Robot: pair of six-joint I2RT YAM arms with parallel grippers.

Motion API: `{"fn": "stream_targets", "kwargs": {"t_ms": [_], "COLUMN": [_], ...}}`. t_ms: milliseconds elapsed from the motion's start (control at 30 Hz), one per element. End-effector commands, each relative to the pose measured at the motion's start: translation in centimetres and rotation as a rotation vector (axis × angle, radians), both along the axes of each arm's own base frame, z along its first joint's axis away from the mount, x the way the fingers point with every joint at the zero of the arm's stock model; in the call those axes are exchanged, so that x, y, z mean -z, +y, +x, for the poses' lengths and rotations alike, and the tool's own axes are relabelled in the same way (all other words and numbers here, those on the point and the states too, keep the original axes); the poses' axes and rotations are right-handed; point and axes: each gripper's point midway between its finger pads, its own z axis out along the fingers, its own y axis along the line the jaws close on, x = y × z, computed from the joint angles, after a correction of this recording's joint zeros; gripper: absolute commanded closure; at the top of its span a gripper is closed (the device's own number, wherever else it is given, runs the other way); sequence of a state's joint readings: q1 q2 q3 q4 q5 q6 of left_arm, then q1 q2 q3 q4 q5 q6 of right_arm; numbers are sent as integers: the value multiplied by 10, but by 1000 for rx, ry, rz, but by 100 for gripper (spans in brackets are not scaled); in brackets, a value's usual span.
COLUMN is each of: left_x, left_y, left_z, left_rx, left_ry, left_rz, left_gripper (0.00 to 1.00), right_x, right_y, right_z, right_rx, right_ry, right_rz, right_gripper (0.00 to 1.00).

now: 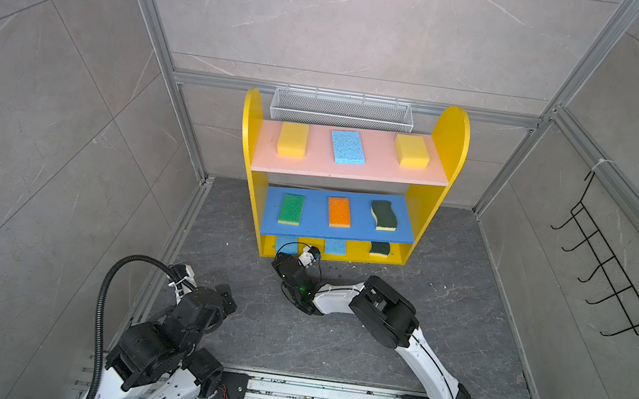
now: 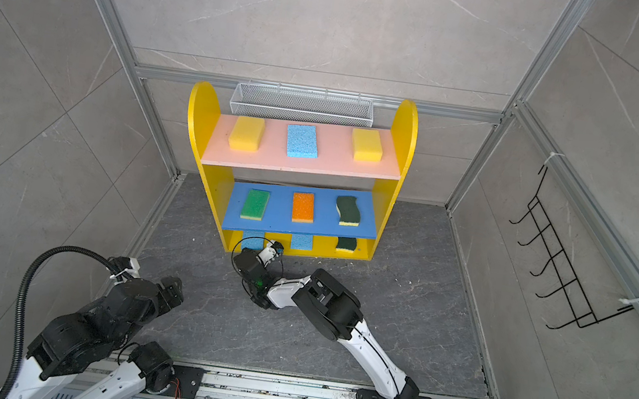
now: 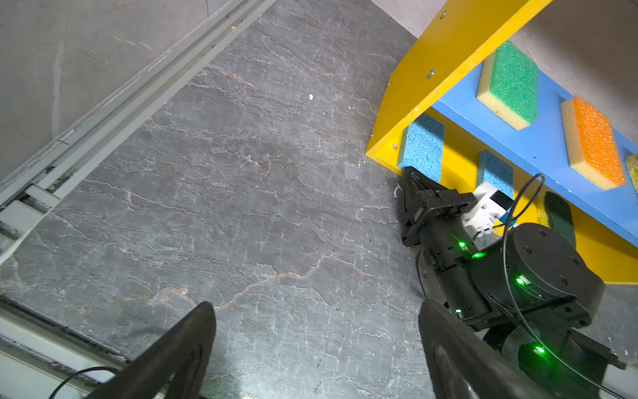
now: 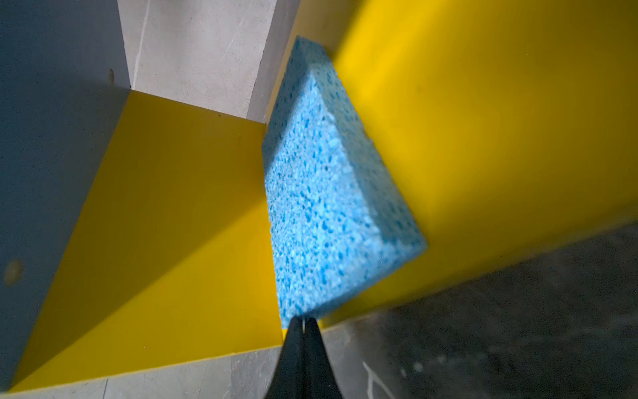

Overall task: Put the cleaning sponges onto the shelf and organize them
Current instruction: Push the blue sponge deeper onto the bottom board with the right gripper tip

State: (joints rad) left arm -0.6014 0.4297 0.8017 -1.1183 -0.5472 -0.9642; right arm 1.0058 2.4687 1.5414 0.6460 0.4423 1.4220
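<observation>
Tidying looks like the step in hand: all nine sponges sit on the shelf (image 1: 252, 124), three to a board. Off the shelf's left front corner, over the floor, the left gripper (image 3: 316, 305) hangs with its jaws wide and nothing between them. At the left end of the shelf's yellow bottom board lies the light blue sponge (image 4: 321, 193). It lies flat, its long axis running front to back and one short end toward the shelf's open front. The right gripper (image 4: 303, 326) is pinched fully together and grips nothing, its tips meeting that near end at one corner. Next, I judge, comes a short straight push into the shelf, or a withdrawal if the sponge sits square enough. Pushing at the corner could twist it. Further right on the same board lie a second light blue sponge (image 1: 335, 247) and a wavy dark green one (image 1: 380, 249), pointing the same way.
</observation>
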Motion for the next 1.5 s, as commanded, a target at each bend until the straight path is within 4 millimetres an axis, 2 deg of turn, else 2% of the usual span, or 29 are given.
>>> {"fn": "stream_targets", "kwargs": {"t_ms": [0,333,633,833,1133,1300,1400,1433,1467], "left_x": [0,6,4,8,12,12,14,13,14], "left_y": [-7,-14,-23,-30,-29,-27,-26,-26,-25], "left_z": [7,9,15,17,18,17,16,16,15], "left_rx": [28,47,74,93,82,76,73,71,70], "left_ry": [-3,16,10,22,25,21,23,22,23], "left_rz": [1,-5,-23,-43,-44,-43,-43,-42,-41], "left_gripper": [6,6,6,6,6,6,6,6,6], "right_x": [54,57,59,55,54,53,46,62,62], "right_y": [-12,-16,-20,-23,-19,-10,-3,-5,-5], "right_z": [-7,2,8,13,14,14,15,13,13], "right_rx": [4,16,22,29,9,-27,-44,-47,-49], "right_ry": [76,76,80,67,58,55,48,64,66], "right_rz": [-131,-160,-176,-190,-196,-189,-174,-196,-196], "right_gripper": [100,100,100,100,100,100,100,100,100]}}
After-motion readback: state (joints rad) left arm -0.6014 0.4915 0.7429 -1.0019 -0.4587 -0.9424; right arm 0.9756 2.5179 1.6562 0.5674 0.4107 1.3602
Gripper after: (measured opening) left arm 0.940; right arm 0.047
